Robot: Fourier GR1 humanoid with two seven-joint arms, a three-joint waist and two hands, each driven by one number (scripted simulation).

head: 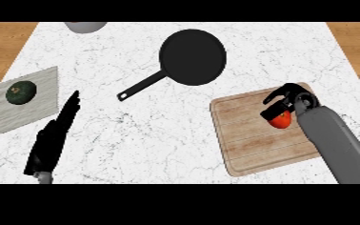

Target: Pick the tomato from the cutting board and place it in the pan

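Two stages make up this job, and only the first looks under way. The right hand (287, 101) sits at about three o'clock in the view, over the far right corner of the cutting board (246, 148). Its fingers are still open above the tomato (281, 120), of which only a red patch shows beneath them. Whether the tomato is lifted off the wood or resting on it, I cannot tell. The pan (193, 57) lies at twelve o'clock on the desk (141, 138), well apart from the board, its handle pointing toward eight o'clock; the tomato is not yet in it. By my reading, the grasp, the carry toward ten or eleven o'clock from the board and the release are all left to do. The left hand (49, 136) rests at eight o'clock, fingers straight, holding nothing.
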